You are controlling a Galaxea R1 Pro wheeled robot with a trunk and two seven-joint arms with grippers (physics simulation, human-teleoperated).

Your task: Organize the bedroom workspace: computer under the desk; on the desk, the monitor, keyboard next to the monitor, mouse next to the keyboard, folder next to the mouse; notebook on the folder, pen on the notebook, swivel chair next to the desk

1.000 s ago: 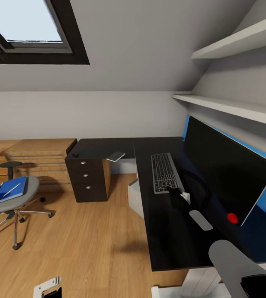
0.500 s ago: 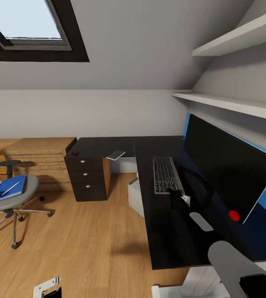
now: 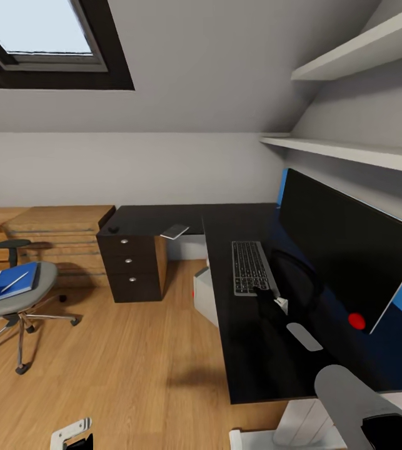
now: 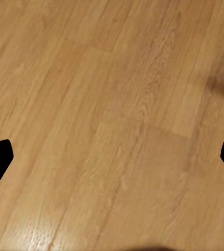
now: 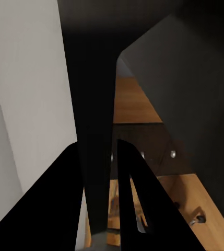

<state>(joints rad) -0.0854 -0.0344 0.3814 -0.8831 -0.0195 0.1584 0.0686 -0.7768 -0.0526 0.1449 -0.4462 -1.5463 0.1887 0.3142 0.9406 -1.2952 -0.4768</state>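
Note:
The wide black monitor (image 3: 344, 250) stands on the black desk (image 3: 244, 356). The keyboard (image 3: 249, 267) lies in front of it, and my right gripper (image 3: 266, 301) is shut on the keyboard's near end. A dark slab sits between its black fingers (image 5: 138, 204). The mouse (image 3: 113, 229) rests on the desk above the drawers, and the notebook (image 3: 174, 232) overhangs the desk edge. The swivel chair (image 3: 13, 300) stands at the left with the blue folder (image 3: 13, 282) and the pen (image 3: 17, 281) on its seat. The computer (image 3: 204, 294) stands under the desk. My left gripper (image 4: 112, 162) hangs open over the floor.
A black three-drawer unit (image 3: 130, 265) carries the desk's far wing, with a wooden chest (image 3: 57, 240) to its left. White shelves (image 3: 351, 150) jut out above the monitor. Wooden floor (image 3: 125, 362) stretches between the chair and the desk.
The view has shifted slightly. The keyboard has slid a little toward me along the desk and straightened, with the right gripper at its near end.

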